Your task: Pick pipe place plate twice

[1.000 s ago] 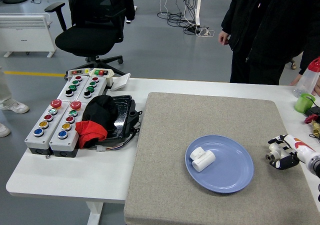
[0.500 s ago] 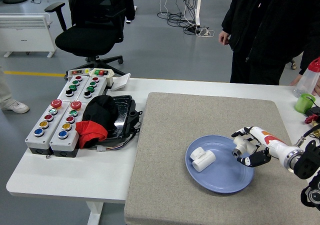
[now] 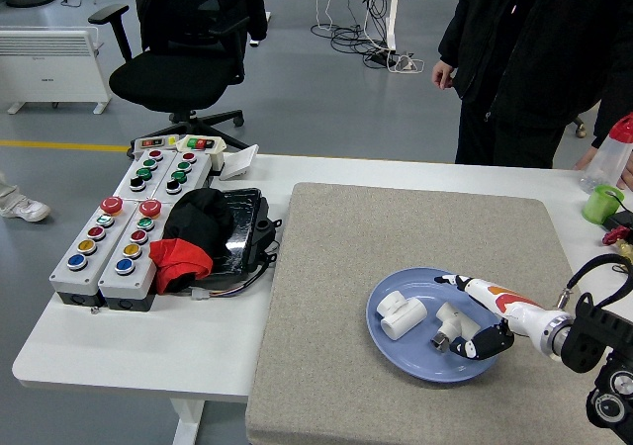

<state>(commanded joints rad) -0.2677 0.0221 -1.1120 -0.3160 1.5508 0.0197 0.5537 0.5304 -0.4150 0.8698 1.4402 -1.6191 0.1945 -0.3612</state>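
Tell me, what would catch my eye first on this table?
Probably the blue plate on the grey mat, with one white pipe fitting on it and the robot's right hand reaching in over a second white pipe fitting. At the left sit four button boxes with coloured pushbuttons.

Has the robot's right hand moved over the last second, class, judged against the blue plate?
Yes. The right hand has moved leftward from beyond the blue plate's right rim to over it.

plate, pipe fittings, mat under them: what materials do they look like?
Plate: blue, smooth with soft sheen, likely plastic or melamine. Pipe fittings: white, matte, moulded, probably PVC. Mat: grey-beige, fuzzy, no shine, looks like felt or carpet.
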